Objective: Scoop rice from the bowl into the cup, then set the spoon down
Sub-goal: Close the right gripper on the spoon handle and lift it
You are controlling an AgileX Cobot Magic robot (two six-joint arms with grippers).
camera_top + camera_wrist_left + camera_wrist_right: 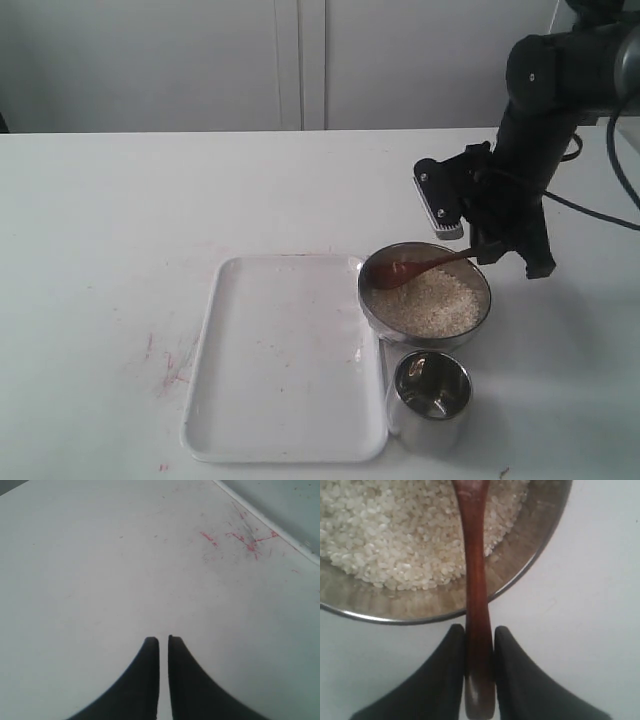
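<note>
Holding the spoon (pixel 474 555) near the tail end of its handle, your right gripper (pixel 479 632) clamps the slim wood between both dark fingers, with the handle running out over the rim of the bowl (pixel 372 300). The oval head sits at the side of the bowl nearest the white tray (pixel 280 350), and I cannot tell whether it touches the rice (pixel 432 305) or hangs just above it. Treat the spoon as light and stiff, but the polished, rounded handle looks slick. With a grip this far from the head, a loaded scoop will probably try to twist or droop in the jaws, so keep the squeeze firm and the head level. The rice is loose and dry, so it will likely pour and spill off a tilted head. The cup (pixel 428 430) stands just beside the bowl and close to the tray's corner. It looks light, narrow and easy to knock, so approach it from above. Your left gripper (pixel 163 640) hangs over the bare table (pixel 100 555), holding nothing, with only a thin slit between its fingers.
</note>
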